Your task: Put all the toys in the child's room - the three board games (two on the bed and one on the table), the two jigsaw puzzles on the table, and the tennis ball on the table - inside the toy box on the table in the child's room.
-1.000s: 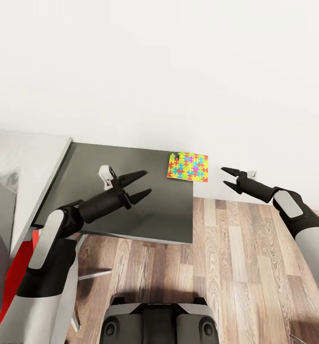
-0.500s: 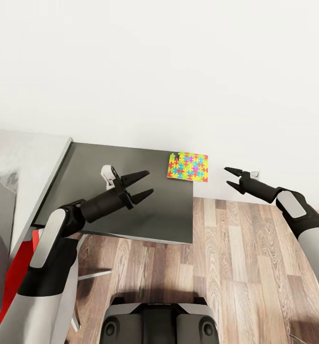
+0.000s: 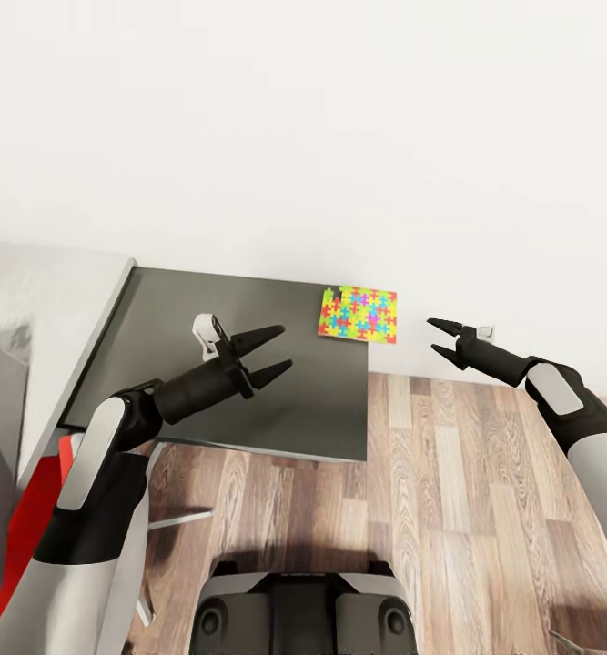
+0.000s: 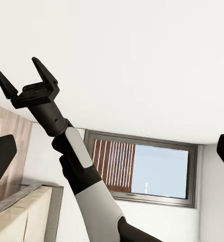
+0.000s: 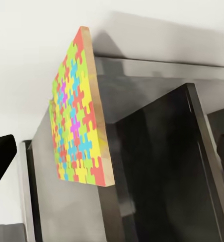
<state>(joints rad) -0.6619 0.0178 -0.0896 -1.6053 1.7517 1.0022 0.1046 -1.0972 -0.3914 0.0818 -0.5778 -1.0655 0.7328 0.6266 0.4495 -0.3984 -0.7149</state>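
Thin multicolour jigsaw puzzle sheet (image 3: 359, 315) overhangs dark grey desk (image 3: 248, 364) corner; right gripper (image 3: 441, 340), jaws spread, nearby; misjudged approach risks pushing sheet onto wood-plank floor (image 3: 449, 509). Left gripper (image 3: 267, 353) spread, empty.

Chair (image 3: 44, 509): mostly hidden behind left arm, cut by frame edge. Table (image 3: 30, 300): pale top cut off at edge. Small white object (image 3: 206, 332) beside left fingers (image 3: 257, 338): can't identify.
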